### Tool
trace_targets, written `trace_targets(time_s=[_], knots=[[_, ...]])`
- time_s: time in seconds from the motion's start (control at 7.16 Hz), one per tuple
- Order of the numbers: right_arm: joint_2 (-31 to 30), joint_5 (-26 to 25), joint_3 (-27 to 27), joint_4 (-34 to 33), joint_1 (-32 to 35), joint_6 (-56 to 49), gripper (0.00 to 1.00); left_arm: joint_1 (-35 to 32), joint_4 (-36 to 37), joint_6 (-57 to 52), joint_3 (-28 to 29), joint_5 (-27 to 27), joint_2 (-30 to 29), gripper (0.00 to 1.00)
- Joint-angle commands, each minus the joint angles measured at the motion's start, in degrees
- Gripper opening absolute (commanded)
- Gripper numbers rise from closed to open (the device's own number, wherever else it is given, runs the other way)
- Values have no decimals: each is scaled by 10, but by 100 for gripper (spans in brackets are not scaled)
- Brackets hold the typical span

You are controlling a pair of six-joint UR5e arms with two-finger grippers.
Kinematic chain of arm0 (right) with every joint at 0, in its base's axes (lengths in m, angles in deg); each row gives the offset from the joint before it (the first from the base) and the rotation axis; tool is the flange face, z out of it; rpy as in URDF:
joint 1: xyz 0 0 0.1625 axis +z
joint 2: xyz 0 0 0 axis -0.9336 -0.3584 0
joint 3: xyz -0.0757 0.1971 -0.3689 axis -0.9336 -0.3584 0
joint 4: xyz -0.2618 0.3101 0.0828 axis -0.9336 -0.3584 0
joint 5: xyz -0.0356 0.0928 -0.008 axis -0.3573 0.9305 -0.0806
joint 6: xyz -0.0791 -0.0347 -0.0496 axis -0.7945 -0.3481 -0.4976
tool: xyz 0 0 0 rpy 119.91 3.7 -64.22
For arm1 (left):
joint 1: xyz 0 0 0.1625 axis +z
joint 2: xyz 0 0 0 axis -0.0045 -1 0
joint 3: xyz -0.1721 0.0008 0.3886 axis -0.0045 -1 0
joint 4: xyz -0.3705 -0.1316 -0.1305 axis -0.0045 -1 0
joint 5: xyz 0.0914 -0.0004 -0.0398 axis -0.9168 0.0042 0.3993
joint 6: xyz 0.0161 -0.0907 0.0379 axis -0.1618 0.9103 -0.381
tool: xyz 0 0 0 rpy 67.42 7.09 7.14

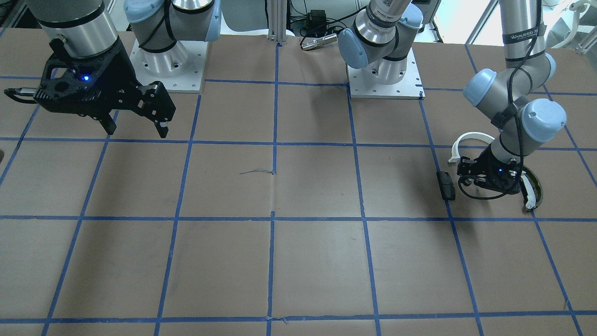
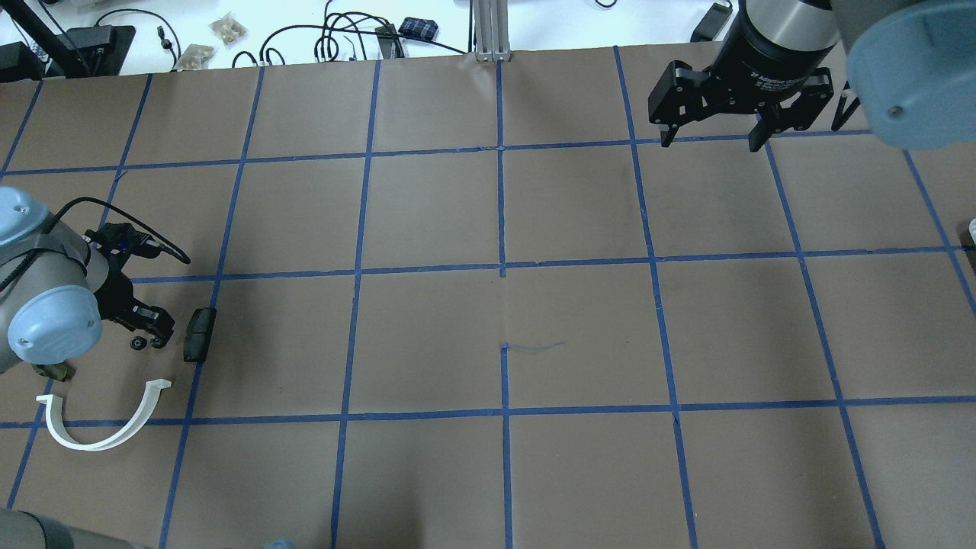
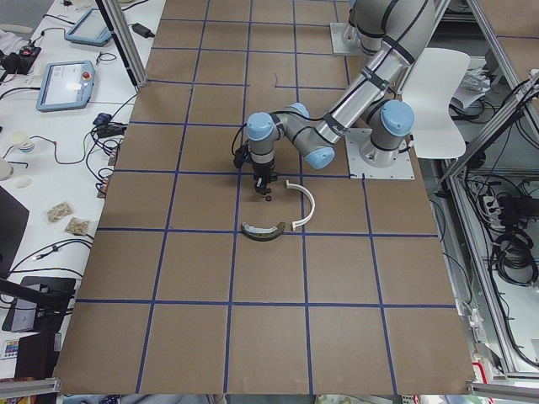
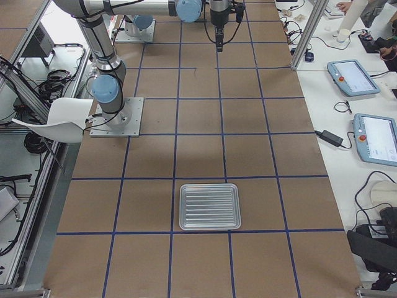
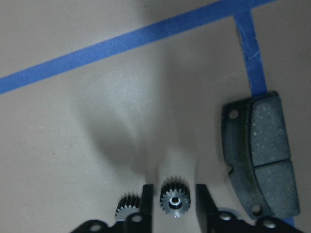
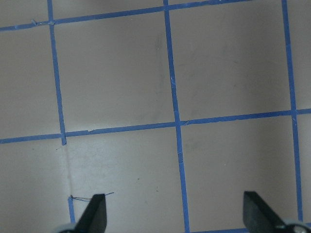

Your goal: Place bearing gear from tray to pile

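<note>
My left gripper (image 5: 175, 216) is low over the table at the pile, jaws slightly apart. A small dark bearing gear (image 5: 175, 199) lies on the table between the fingers with a thin gap on each side. A second gear (image 5: 127, 206) lies just outside one finger. The pile holds a dark rectangular block (image 2: 200, 334), a white half-ring arc (image 2: 145, 415) and an olive-green curved shoe (image 1: 531, 186). The metal tray (image 4: 209, 206) lies far off on the robot's right side. My right gripper (image 2: 711, 142) hangs open and empty above the table.
The brown table (image 2: 503, 335) carries a grid of blue tape. The arm bases (image 1: 385, 79) stand at the robot's edge. Cables and teach pendants (image 4: 353, 77) lie on the bench beyond the far edge.
</note>
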Motion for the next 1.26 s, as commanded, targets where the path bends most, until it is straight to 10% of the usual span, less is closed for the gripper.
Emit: trace_targets(time_s=[0.0,0.7,1.12], knots=[[-1,0,1,1,0,-3,100,-27,-21,9,37,16,33,100],[-7,0,2,10,1,-3,100,-347,-321,358,274,44,109,100],[-6,0,1,9,0,-3,100,-410,-435,477,367,48,85,100]])
